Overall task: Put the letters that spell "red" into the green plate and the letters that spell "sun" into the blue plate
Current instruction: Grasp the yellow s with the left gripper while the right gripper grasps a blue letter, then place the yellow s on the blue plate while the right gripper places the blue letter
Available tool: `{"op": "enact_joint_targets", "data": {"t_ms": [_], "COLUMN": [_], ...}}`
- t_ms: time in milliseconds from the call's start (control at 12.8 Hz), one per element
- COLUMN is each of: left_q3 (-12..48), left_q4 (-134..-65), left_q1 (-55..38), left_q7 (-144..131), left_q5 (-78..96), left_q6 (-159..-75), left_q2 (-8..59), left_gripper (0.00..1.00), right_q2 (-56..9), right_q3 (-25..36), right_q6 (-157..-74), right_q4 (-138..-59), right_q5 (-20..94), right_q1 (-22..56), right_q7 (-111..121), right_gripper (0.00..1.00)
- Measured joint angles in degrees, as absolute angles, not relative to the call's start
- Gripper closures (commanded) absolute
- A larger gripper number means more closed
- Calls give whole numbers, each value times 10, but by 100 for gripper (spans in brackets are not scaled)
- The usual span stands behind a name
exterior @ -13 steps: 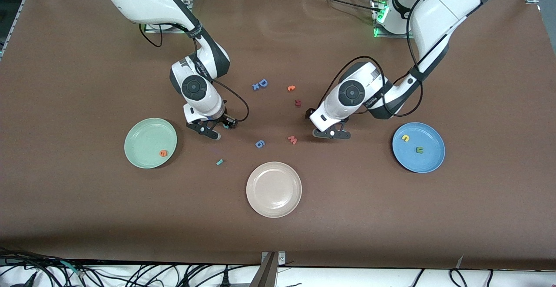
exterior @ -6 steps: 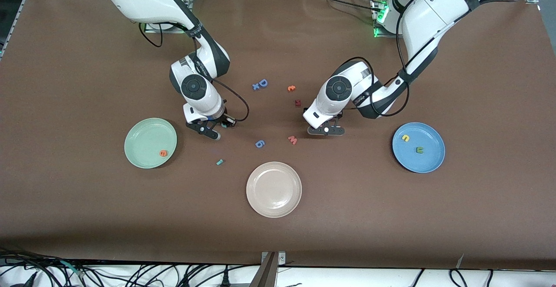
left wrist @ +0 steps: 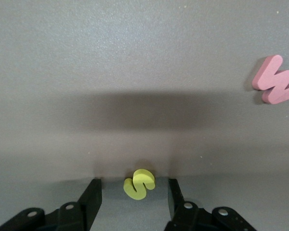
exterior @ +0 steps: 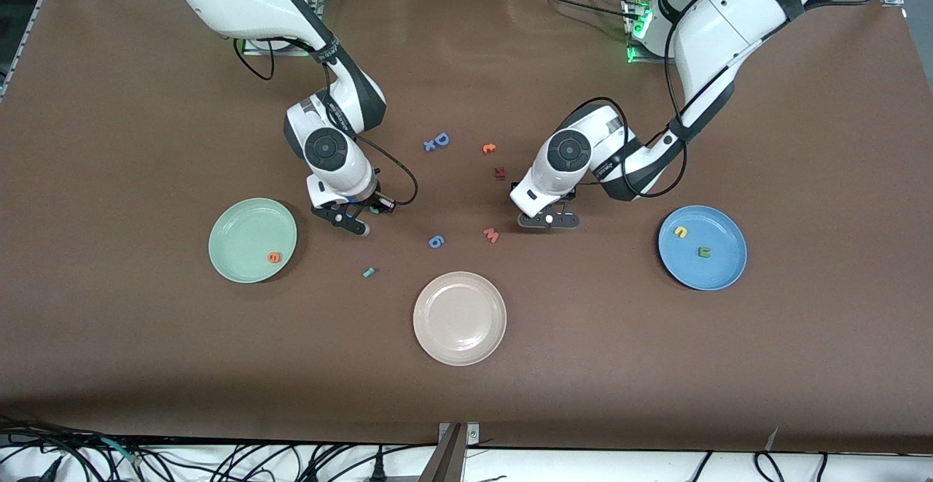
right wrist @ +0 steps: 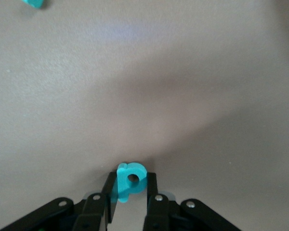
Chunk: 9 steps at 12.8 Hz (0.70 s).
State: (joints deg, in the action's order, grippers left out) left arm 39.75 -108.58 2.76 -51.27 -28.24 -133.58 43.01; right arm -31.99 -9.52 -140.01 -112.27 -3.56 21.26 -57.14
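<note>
My left gripper (left wrist: 134, 185) is down at the table beside the pink "w" (exterior: 490, 235). It is open, and the yellow "s" (left wrist: 140, 184) lies between its fingers with a gap on each side. My right gripper (right wrist: 129, 180) is shut on the teal "d" (right wrist: 131, 179), low over the table beside the green plate (exterior: 240, 230). That plate holds the orange "e" (exterior: 273, 257). The small teal "r" (exterior: 369, 272) lies on the table, nearer the front camera than the right gripper (exterior: 355, 221). In the blue plate (exterior: 721, 270) are a yellow "u" (exterior: 680, 232) and an olive "n" (exterior: 704, 251).
A beige plate (exterior: 459, 318) sits at mid-table nearest the front camera. A blue "6" (exterior: 436, 241) lies beside the pink "w" (left wrist: 275, 81). Farther from the camera lie a big blue "D" (exterior: 439, 139), a small orange letter (exterior: 488, 148) and a dark red letter (exterior: 500, 173).
The left gripper has shifted a little toward the right arm's end and narrowed around the yellow "s". The right gripper's fingers have closed on the teal "d" without moving away.
</note>
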Motion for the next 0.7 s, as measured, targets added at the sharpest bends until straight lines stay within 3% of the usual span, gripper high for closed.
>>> {"op": "enact_joint_targets", "data": {"t_ms": [390, 468, 702], "left_q3": [399, 399, 399], "left_q4": [-1086, -1086, -1083], "left_q1": [25, 25, 25], "left_q7": [-524, -525, -526], "left_q5": [-283, -283, -283], "left_q6": [-1336, -1336, -1336], "left_q2": [430, 430, 430], "left_gripper": [84, 89, 90], "right_q2": [-300, -293, -272], "right_q3": [-91, -91, -89], "right_q6": [-1327, -1313, -1279], "right_q4": [-1079, -1076, -1075], "right_q5": [-39, -40, -41], "right_q1": [185, 173, 134], "right_q7": [-534, -514, -433], "right_gripper": [84, 85, 85]}}
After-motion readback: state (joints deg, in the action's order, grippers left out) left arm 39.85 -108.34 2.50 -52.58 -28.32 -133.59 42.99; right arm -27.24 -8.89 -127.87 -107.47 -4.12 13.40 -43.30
